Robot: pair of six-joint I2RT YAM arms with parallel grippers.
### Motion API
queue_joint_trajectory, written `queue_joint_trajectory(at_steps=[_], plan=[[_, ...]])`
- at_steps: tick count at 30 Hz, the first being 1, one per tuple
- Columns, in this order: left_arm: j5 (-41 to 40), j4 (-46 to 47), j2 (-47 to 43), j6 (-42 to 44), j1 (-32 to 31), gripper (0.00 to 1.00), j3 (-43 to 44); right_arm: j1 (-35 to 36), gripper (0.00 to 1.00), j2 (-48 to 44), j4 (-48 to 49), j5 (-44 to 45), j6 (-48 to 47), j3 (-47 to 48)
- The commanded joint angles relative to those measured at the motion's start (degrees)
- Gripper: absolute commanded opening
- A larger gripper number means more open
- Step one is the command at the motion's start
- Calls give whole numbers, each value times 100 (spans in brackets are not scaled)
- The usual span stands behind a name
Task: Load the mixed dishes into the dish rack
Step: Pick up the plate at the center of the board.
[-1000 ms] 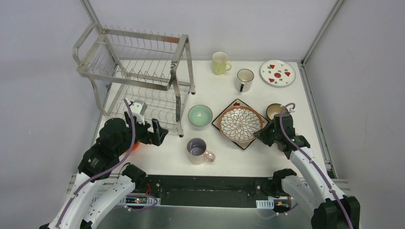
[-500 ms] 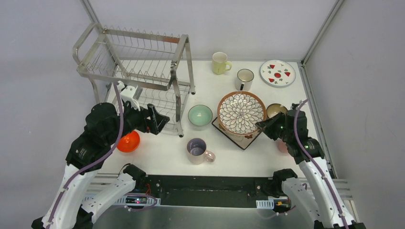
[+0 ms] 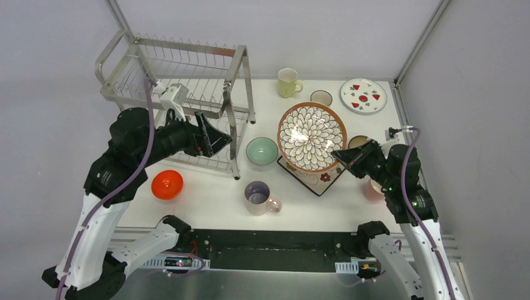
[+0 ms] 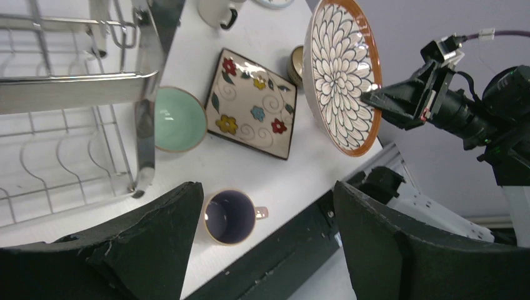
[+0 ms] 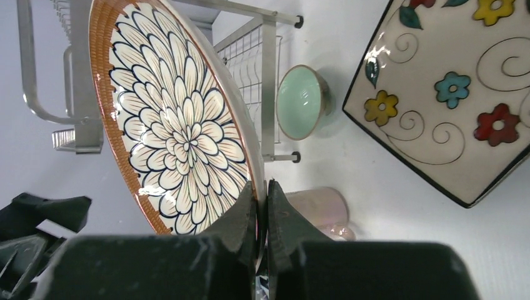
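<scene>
One rim is all your right gripper (image 3: 340,155) is pinching; be holding the plate (image 3: 311,136) up at a tilt for the other gripper to take, left gripper (image 3: 220,134) gaping empty

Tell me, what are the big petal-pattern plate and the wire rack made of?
The petal-pattern plate: likely glazed ceramic; glossy glare spots on its painted face. The dish rack: polished silver metal, perhaps steel; its thin wires and tubes gleam.
</scene>
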Motion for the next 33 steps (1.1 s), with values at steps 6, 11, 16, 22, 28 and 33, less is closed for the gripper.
queue_joint_trajectory(at_steps=[6, 11, 16, 22, 28, 33], plan=[[1273, 277, 734, -697, -34, 76, -23, 14, 0, -122, 1218, -1084, 596, 454], [1239, 710, 654, -1019, -146, 74, -411, 9, 0, -304, 1321, -1103, 717, 312], [1007, 955, 907, -1203, -567, 72, -421, 10, 0, -470, 1231, -1148, 684, 242], [371, 1240, 1530, -1082, -1508, 73, -7, 10, 0, -736, 885, -900, 620, 201], [-35, 1453, 1938, -1081, -1885, 74, 184, 10, 0, -804, 664, -733, 511, 374], [-365, 1639, 2082, -1061, -1913, 73, 81, 8, 0, -829, 783, -735, 583, 290]])
